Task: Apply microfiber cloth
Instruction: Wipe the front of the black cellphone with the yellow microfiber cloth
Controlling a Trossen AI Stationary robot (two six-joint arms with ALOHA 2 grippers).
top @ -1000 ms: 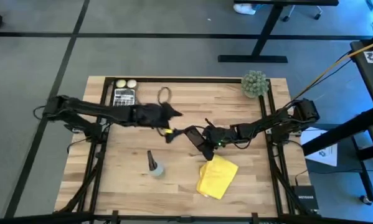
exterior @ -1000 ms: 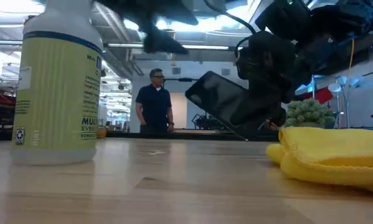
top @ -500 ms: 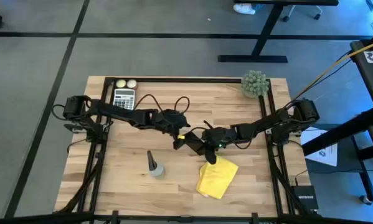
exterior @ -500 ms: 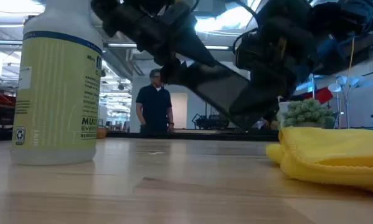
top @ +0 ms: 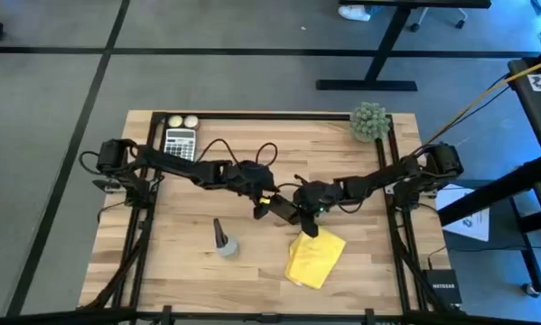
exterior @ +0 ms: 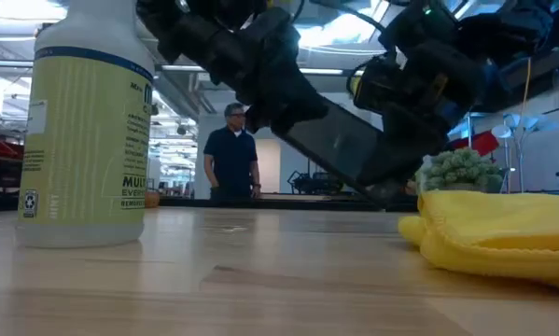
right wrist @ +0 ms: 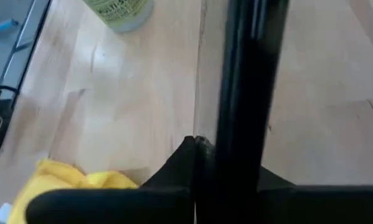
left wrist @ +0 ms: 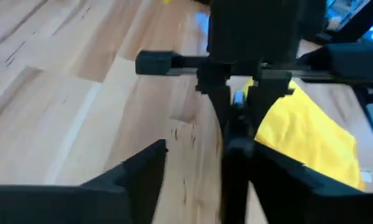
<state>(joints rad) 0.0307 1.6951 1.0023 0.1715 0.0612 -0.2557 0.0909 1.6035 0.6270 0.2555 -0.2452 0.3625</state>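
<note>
The table is pale wood in butcher-block strips, smooth with a faint satin sheen in the low view. The cloth, lower centre of the high view, is soft yellow fabric, matt and fuzzy, lying in thick folds. The phone, at centre of the low view, is black with a glossy, reflective face. The spray bottle, at left there, looks like smooth plastic with a matt printed label. Both arms are matt dark plastic or metal.
</note>
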